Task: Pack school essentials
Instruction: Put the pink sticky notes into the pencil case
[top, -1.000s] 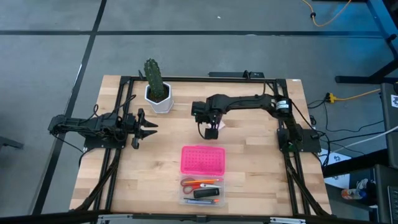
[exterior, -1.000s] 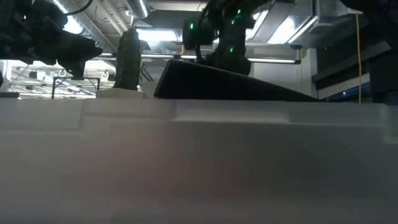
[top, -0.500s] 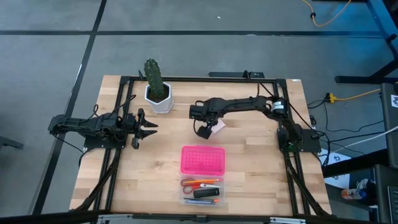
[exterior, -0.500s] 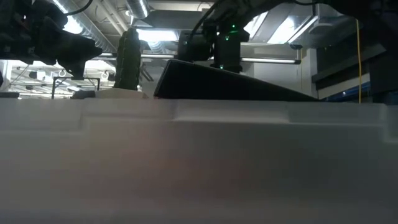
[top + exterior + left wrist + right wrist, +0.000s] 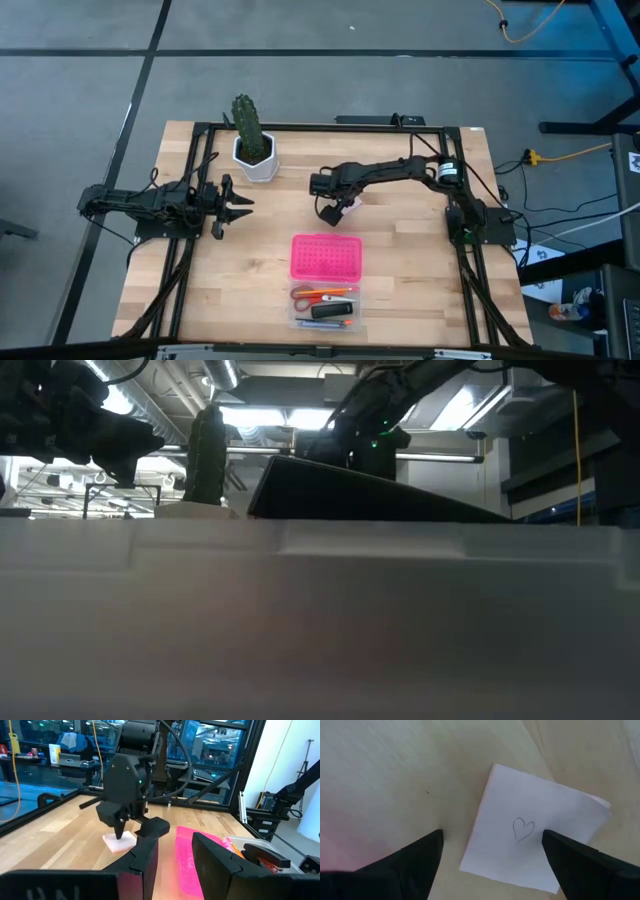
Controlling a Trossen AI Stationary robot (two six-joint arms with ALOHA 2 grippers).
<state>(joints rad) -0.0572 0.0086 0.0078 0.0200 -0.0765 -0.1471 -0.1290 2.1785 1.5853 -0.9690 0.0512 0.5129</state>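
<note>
Looking from the table's near edge outward: clear plastic box (image 5: 322, 308) sits closest, holding red-handled scissors (image 5: 312, 294), a thin orange pencil (image 5: 335, 291), a black block (image 5: 328, 311) and a pen (image 5: 320, 323). Pink dotted lid (image 5: 326, 257) lies flat just beyond the box, touching its far edge or nearly so.

Mid-table: right gripper (image 5: 331, 210) points down over the pale pink notepad (image 5: 351, 202), fingers spread wide, nothing held. Right wrist view shows the notepad (image 5: 535, 830) flat on the wood between the two fingertips (image 5: 415, 862), a small heart drawn on the top sheet. Can't tell if the fingertips touch the table. Left wrist view has the same gripper (image 5: 120, 832) with its tip at the pad's (image 5: 120, 841) edge.

Left gripper (image 5: 235, 207) waits out at the left side of the table, well apart from the notepad, pointing toward the centre, fingers (image 5: 145, 857) partly apart, holding nothing.

Far side: cactus (image 5: 247, 123) upright in its white pot (image 5: 256, 160) near the back edge, left of centre.
</note>
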